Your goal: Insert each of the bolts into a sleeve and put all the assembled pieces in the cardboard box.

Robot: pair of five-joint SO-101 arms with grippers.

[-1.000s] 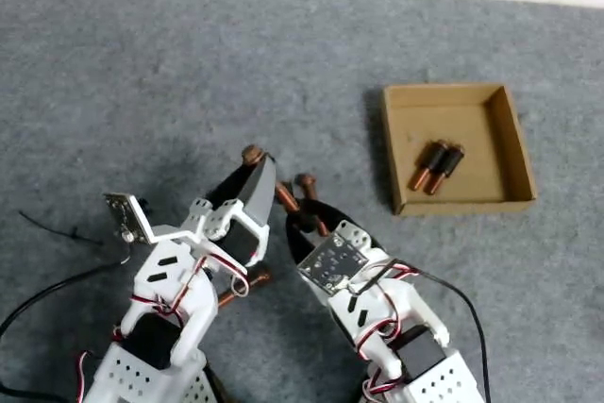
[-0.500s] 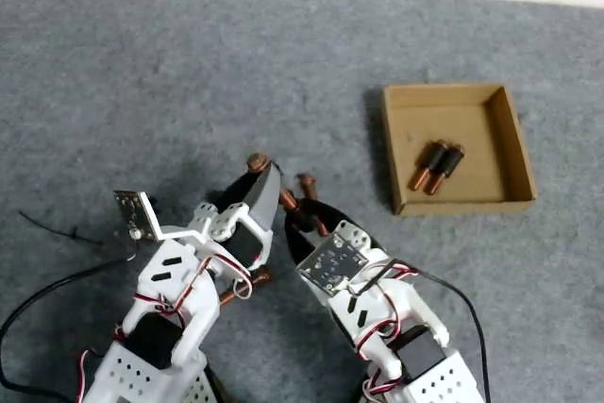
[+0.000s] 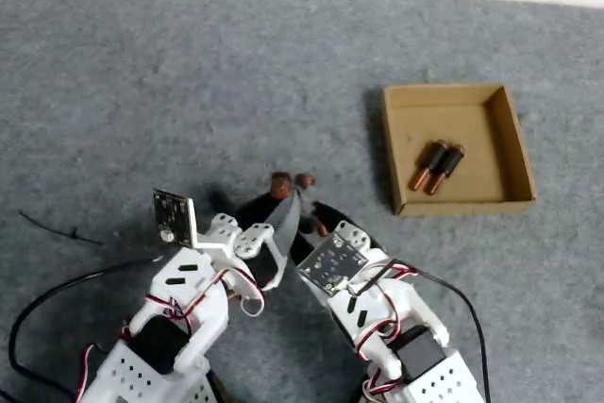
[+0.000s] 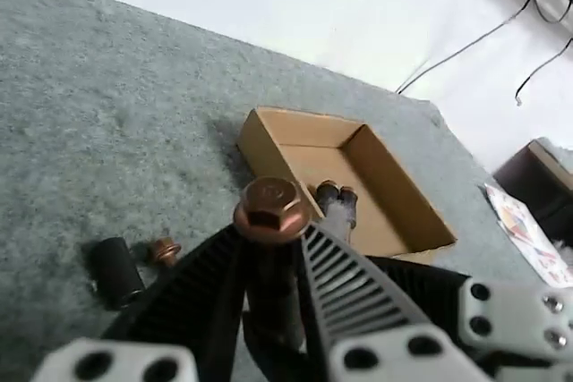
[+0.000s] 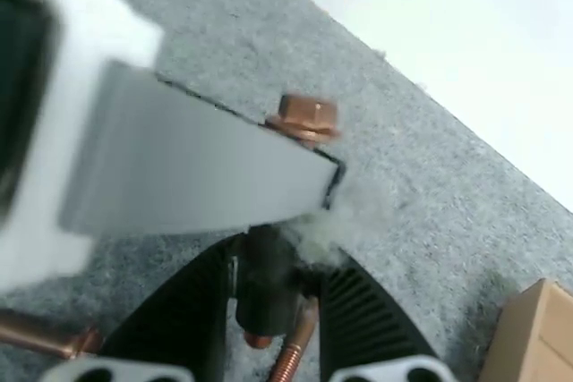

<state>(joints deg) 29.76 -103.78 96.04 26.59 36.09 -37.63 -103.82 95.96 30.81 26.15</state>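
Looking down on the table in the high view, I am seeing the cardboard box sitting toward the right edge. Two assembled pieces are lying side by side inside it. Near the middle of the picture, the left gripper is pinching a bolt with its head pointing away from the arm. The right gripper is sitting just beside it, and from up here I cannot tell how its jaws are standing. A loose bolt head is showing on the table just beyond the two grippers.

In the left wrist view, the left gripper is clamping the bolt by its shank, with the flanged head poking out past the fingertips. Beyond it the cardboard box is lying open with the assembled pieces inside. A spare sleeve and a small bolt are lying just beside each other on the table.

In the right wrist view, the right gripper is squeezing a black sleeve upright between its ribbed jaws. The left arm's grey finger is crossing in front, carrying the bolt above the sleeve. Two copper shanks are lying under the jaws, and a box corner is showing nearby.
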